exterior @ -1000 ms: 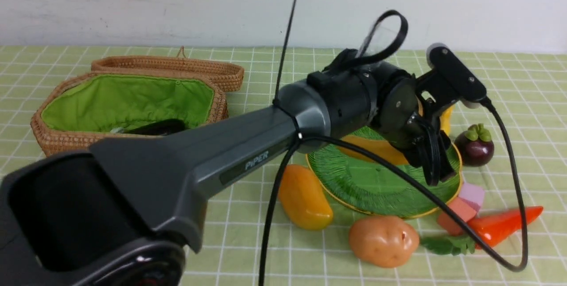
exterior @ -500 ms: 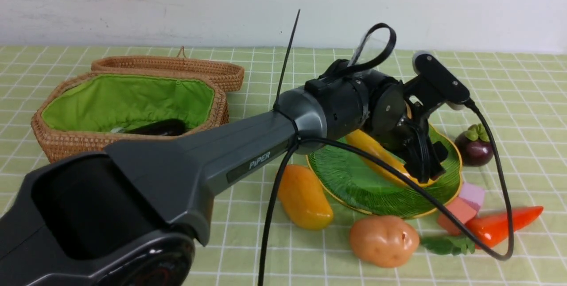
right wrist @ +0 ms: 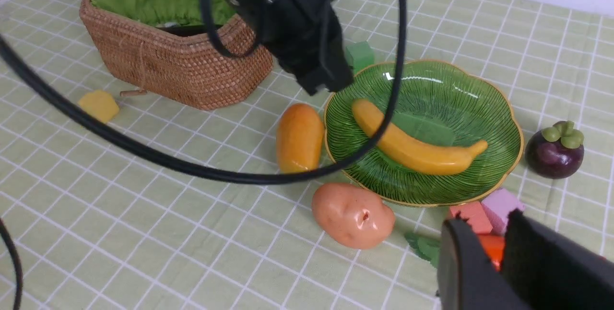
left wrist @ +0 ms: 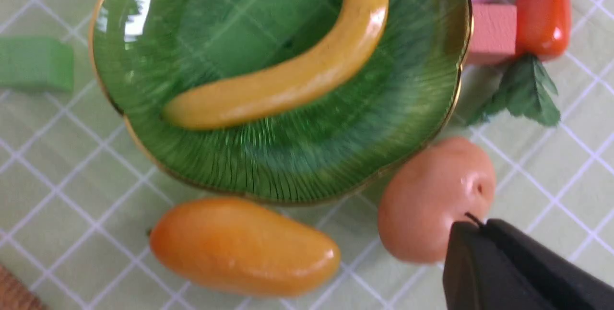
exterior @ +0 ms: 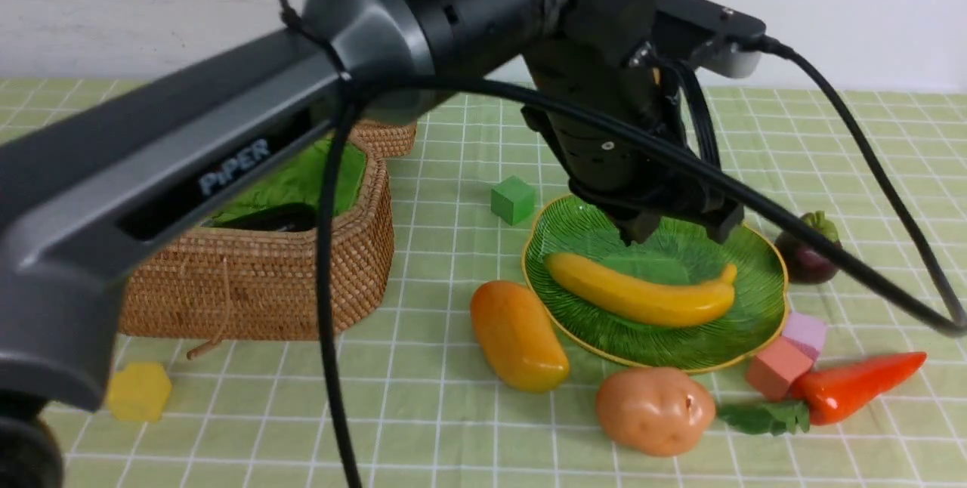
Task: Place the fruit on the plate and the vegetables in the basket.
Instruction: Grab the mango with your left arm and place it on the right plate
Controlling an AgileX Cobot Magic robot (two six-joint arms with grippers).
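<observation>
Your banana (exterior: 642, 295) lies inside the green plate (exterior: 665, 348), slanted along it, with its stem end toward your right. The mango (exterior: 521, 337) is outside the plate, just beside its rim on your left. The mangosteen (right wrist: 555, 154) also sits off the plate, near its right side, with its green cap up.

On your side of the plate you have the potato (exterior: 656, 412), near the rim. The carrot (exterior: 854, 390) is farther right, its leaves pointing toward the potato. At its side are the red block (exterior: 778, 369) and the purple block (exterior: 804, 333), touching each other.

Over on your left, the eggplant (exterior: 279, 217) lies in the green-lined basket (exterior: 287, 284). You have a green block (exterior: 514, 199) beyond the mango and a yellow block (exterior: 140, 391) in front of the basket, all on the cloth-covered counter (exterior: 423, 427).

Your left gripper (left wrist: 472, 223) is above the plate area, its jaws pressed together on nothing. Your right gripper (right wrist: 484, 219) has its jaws parted slightly, empty, with part of the carrot visible between them in the wrist view.
</observation>
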